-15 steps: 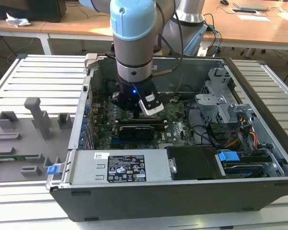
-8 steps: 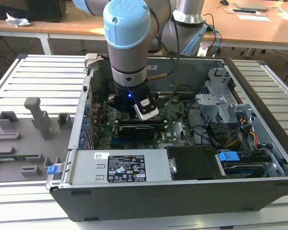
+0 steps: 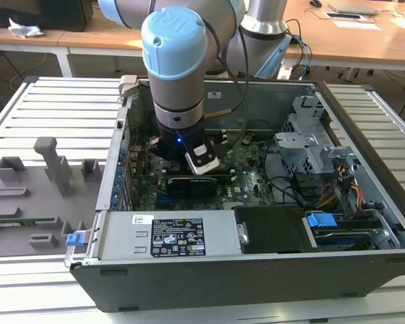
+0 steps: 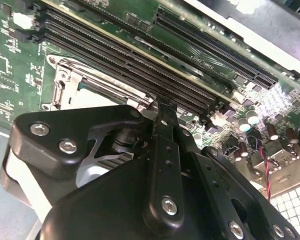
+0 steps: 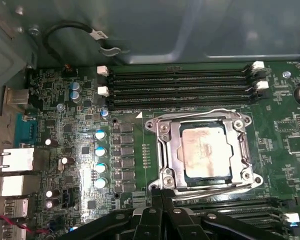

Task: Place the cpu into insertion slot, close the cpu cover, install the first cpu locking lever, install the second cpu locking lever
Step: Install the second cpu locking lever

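In the first wrist view the cpu (image 5: pixel 204 152) lies flat in the insertion slot (image 5: pixel 249 120), its pale metal top showing through the cut-out of the cpu cover (image 5: pixel 172 150), which lies down over it. A thin wire lever (image 5: pixel 200 112) runs along one side of the socket and a second lever (image 5: pixel 215 186) along the opposite side. My gripper (image 5: pixel 160 196) is shut, its black fingers pressed together at the socket's corner by the second lever. The second wrist view shows the gripper (image 4: pixel 162 106) just beside the cpu cover (image 4: pixel 72 82). My arm (image 3: pixel 179 101) reaches down into the open case.
Long black memory slots (image 5: pixel 180 87) flank the socket on both sides. Capacitors (image 5: pixel 100 150) and rear ports (image 5: pixel 15 160) stand nearby. The computer case (image 3: pixel 256 270) walls surround the board, with drive bays (image 3: pixel 324 169) at the exterior view's right and a grey fixture tray (image 3: pixel 34 196) at its left.
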Robot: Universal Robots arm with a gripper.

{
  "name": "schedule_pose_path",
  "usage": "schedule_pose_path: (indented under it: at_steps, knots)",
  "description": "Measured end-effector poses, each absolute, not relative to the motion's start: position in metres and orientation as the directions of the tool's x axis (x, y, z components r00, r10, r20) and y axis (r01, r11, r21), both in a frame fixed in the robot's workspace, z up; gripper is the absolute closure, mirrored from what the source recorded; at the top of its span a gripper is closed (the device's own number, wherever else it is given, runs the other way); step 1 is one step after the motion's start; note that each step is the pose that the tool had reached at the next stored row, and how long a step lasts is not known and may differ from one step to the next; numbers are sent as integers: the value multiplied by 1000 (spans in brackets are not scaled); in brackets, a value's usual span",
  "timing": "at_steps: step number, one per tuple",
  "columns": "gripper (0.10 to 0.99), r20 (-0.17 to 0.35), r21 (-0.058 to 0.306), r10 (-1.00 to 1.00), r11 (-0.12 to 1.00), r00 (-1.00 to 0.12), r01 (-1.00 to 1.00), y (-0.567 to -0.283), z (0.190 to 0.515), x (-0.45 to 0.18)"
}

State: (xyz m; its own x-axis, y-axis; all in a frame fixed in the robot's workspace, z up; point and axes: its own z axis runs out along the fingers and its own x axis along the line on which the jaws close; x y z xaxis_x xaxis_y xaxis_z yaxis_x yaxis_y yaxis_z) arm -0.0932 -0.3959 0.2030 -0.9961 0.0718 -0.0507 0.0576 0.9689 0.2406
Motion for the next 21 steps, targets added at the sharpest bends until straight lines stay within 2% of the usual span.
schedule_pose_path:
  at_steps: [21]
  knots:
    - [980, -50, 244, 72, 968, -996, 58, -390, 196, -99]
